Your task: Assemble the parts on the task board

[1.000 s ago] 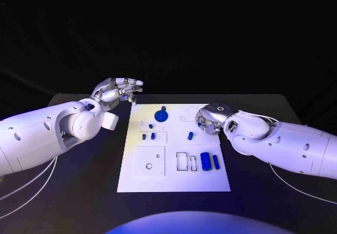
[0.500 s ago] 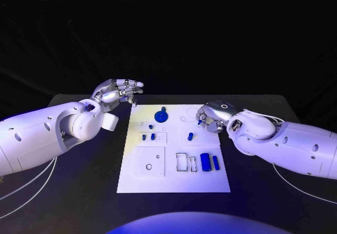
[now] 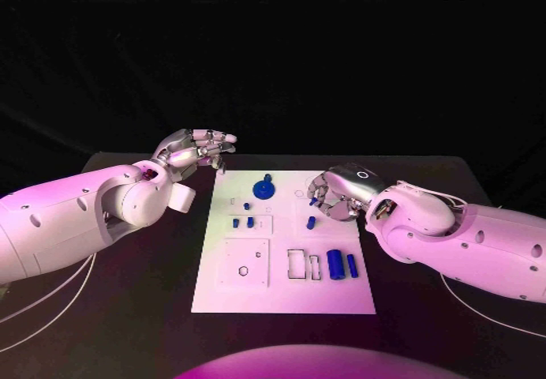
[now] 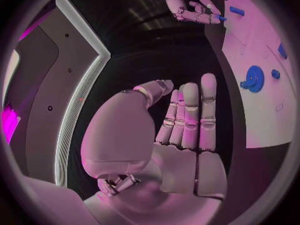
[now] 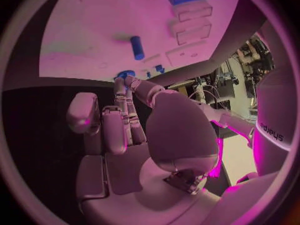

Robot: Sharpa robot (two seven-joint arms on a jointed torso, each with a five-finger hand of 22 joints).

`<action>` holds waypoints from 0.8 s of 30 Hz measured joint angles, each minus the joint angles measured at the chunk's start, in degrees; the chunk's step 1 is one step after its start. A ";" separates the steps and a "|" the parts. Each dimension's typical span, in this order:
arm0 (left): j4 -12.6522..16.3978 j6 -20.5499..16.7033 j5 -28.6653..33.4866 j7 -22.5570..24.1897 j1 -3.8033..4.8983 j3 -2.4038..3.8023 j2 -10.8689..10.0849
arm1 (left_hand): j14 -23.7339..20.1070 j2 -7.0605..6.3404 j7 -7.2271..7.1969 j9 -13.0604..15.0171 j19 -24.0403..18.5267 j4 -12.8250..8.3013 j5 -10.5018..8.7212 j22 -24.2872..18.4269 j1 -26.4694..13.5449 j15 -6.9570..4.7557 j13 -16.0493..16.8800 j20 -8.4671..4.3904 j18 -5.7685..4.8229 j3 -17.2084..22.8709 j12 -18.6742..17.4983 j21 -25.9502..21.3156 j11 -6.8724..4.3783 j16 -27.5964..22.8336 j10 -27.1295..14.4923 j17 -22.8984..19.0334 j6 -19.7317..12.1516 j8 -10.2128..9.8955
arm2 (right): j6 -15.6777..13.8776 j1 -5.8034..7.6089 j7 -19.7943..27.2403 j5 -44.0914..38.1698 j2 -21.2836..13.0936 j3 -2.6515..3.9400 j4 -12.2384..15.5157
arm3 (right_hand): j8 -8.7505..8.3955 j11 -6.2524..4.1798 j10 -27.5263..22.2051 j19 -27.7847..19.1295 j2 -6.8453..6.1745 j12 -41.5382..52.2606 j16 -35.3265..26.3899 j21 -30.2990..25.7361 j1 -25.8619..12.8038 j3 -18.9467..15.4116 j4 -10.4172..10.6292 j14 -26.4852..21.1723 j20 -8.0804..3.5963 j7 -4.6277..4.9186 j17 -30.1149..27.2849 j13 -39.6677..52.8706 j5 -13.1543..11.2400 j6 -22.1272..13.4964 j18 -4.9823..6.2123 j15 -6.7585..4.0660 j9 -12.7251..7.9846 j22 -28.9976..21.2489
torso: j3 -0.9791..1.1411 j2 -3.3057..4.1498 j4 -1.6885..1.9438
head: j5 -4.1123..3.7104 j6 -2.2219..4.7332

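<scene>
Hovering over the task board [image 3: 285, 296], the right robot hand [image 3: 334, 193] pinches a small blue part [image 4: 222, 18]; the left robot hand [image 3: 196, 148] is curled, empty.

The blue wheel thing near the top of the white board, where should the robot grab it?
Probably by the small knob sticking up beside the blue wheel, coming straight down from above. The disc seems to lie flat on the task board, so its rim gives fingers little to pinch. The left hand hovers nearest.

Left hand [image 4: 181, 130] empty, fingers loosely curled; blue gear [image 4: 253, 78] on task board [image 4: 265, 120].
</scene>
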 measured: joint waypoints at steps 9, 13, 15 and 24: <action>-0.17 0.23 -0.06 -0.13 -0.02 0.00 0.54 | 0.00 0.00 -0.01 0.00 0.00 0.00 0.00 0.00 0.00 0.00 0.00 0.00 0.00 0.00 0.00 0.00 0.00 0.00 0.00 0.00 0.00 0.00 | -0.29 -0.87 0.74 1.50 3.77 -0.04 3.11 | 0.14 0.01 0.01 0.00 0.00 -0.18 0.00 0.00 0.00 0.15 0.15 0.00 0.00 0.00 -0.07 0.06 0.25 -0.01 0.00 0.00 0.01 -0.28 | -0.05 0.02 0.15 | 2.65 -0.50; -0.13 0.23 -0.08 -0.13 -0.02 0.00 0.73 | 0.00 0.00 -0.01 0.01 0.00 0.00 0.00 -0.07 0.00 0.00 0.00 0.00 0.00 0.00 0.00 -0.23 0.00 0.00 0.00 0.00 0.01 0.00 | -0.19 -1.78 1.09 1.98 5.43 -0.31 3.16 | 0.14 0.06 0.06 0.00 0.00 -0.18 0.00 0.00 0.00 0.15 0.15 0.00 0.00 0.00 -0.07 0.06 0.25 -0.02 0.00 0.00 0.12 -0.36 | -0.07 0.06 0.16 | 3.89 -0.96; -0.11 0.21 -0.09 -0.13 -0.02 0.00 0.82 | 0.00 0.00 -0.01 0.01 0.00 0.00 0.00 -0.07 0.00 0.00 0.00 0.00 0.00 0.00 0.00 -0.23 0.00 0.00 0.01 0.00 0.01 0.00 | -0.10 -2.33 1.25 2.17 6.10 -0.44 3.11 | 0.14 0.06 0.06 0.00 0.00 -0.18 0.00 -0.25 0.00 0.15 0.15 0.00 0.00 0.00 -0.07 0.06 0.25 -0.02 0.00 0.00 0.13 -0.36 | -0.08 0.08 0.15 | 4.41 -1.16; -0.01 0.11 -0.10 -0.07 -0.01 -0.01 1.48 | 0.00 0.00 -0.01 0.01 0.00 0.00 0.00 -0.07 0.00 0.00 0.00 0.00 0.00 0.00 0.00 -0.23 0.00 0.00 0.01 0.01 0.01 0.00 | 0.69 -4.16 1.89 2.73 9.14 -1.02 1.25 | 0.14 0.06 0.07 0.00 0.00 -0.17 0.00 -0.25 0.00 0.15 0.15 0.00 0.00 -0.01 -0.14 0.06 0.25 -0.04 0.00 0.00 0.13 -0.45 | -0.11 0.09 0.08 | 5.82 -1.78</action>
